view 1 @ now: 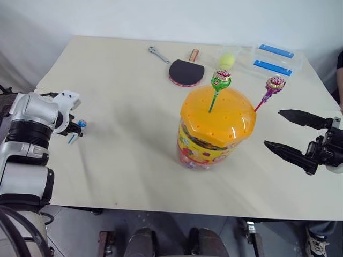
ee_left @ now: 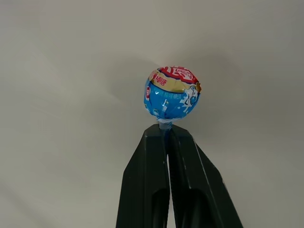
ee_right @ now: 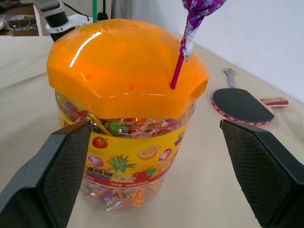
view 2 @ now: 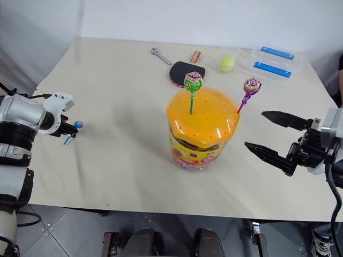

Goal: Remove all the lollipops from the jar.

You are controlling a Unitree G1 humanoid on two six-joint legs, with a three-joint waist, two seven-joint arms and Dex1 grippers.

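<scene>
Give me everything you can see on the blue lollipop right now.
The blue lollipop has a small round head in a glossy blue wrapper with a red and yellow band across the top. The left gripper is shut on its thin stick just below the head, so the stick is mostly hidden between the black fingers. It is out of the jar, held over the bare table near the left edge.

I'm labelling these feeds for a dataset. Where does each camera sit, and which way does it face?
Head eyes: look forward and down over the beige table; both arms show.
Left wrist: looks along the shut left claw pinching the blue-wrapped lollipop.
Right wrist: faces the orange-lidded clear plastic jar between the open right claw.
Shared: jar, purple lollipop.
</scene>
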